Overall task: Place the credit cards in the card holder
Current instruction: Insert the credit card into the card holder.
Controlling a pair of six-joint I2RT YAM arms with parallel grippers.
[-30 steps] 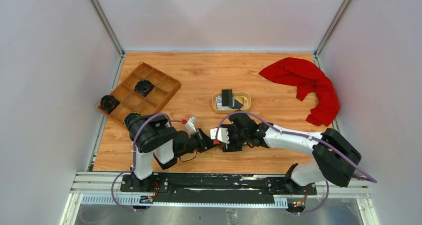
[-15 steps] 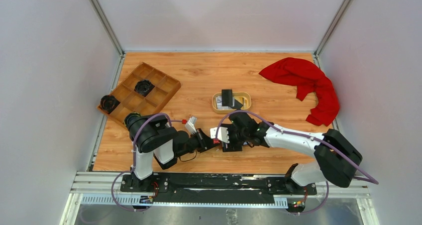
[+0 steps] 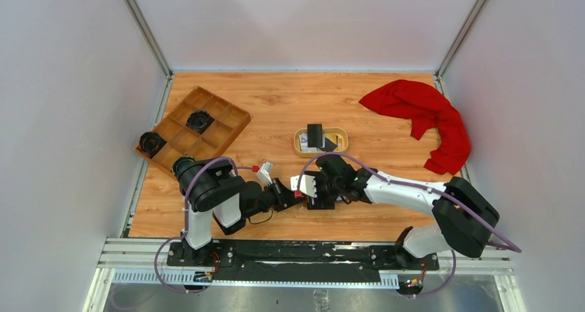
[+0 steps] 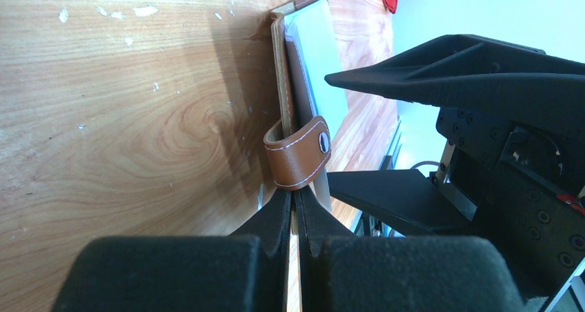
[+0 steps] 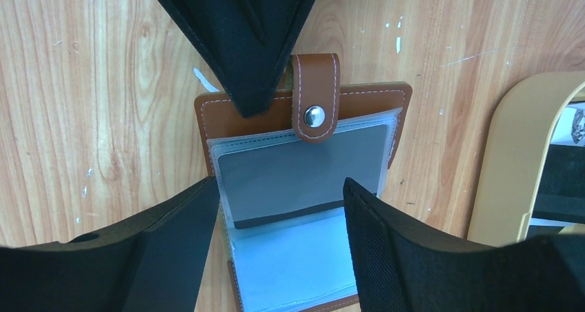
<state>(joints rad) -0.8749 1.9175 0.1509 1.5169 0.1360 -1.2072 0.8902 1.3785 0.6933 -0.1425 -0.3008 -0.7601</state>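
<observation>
Card holder point(image 5: 303, 157) lies open on the table point(image 3: 276, 105) near the front edge, between the two arms. From the top camera you can hardly make it out: only a pale scrap shows between the grippers. Your wrist views tell more.

The left gripper point(image 4: 293, 212) has its fingers pressed together on the thin brown edge of the holder, just beside the snap strap point(image 4: 298, 153). The right gripper point(image 5: 281, 188) stands spread, with one finger on each side of the clear sleeves. You cannot tell from these views whether its pads touch them.

Behind the top sleeve is a grey panel with a dark band along its lower edge. Whether that is a card or only the pocket lining is not clear. The lower part of the holder is cut off by the frame and hidden by the right fingers.

The credit cards point(image 3: 316, 134) lie in the oval tan dish point(image 3: 298, 143), just beyond the holder. A black one is plain to see, with paler ones beside it, but you cannot count them. In the right wrist view the dish is cropped at the edge.

The wooden tray point(image 3: 219, 135) at the far left holds a round black piece point(image 3: 199, 121) in one compartment and another at its left corner. A red cloth point(image 3: 424, 115) lies at the far right.
</observation>
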